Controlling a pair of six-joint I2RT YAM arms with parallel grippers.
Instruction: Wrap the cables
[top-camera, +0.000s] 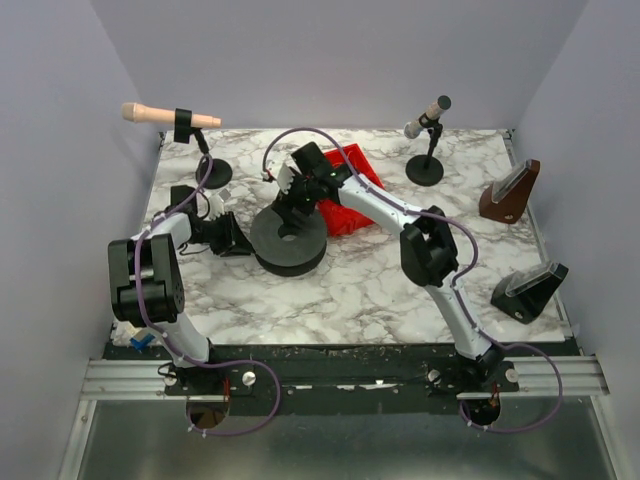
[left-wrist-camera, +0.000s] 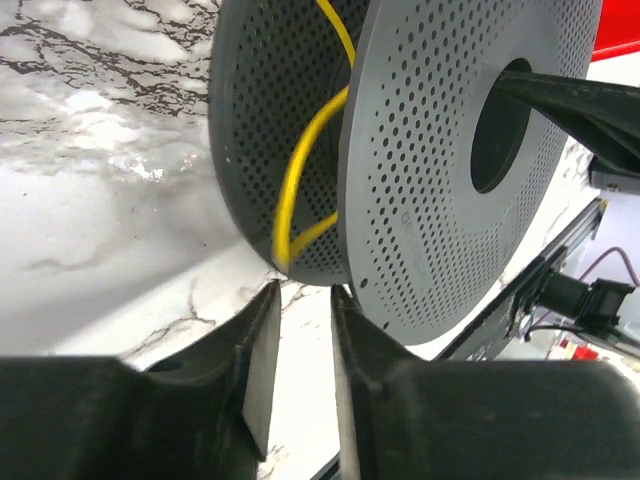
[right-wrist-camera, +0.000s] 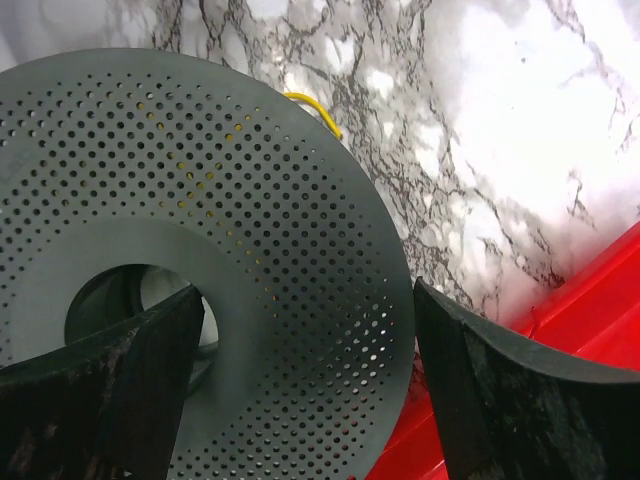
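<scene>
Marble-veined table (top-camera: 400, 290) bears perforated grey spool (top-camera: 290, 240) holding thin yellow cables (left-wrist-camera: 290, 175).

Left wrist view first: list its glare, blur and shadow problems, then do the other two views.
Left wrist: the marble table washes out to near white under glare, the left gripper's fingers look soft, the yellow cable is blurred. Right wrist: the right gripper's fingers are dark with little detail; the perforated reel is crisp. Top external: even light, soft shadows, no blur.
</scene>
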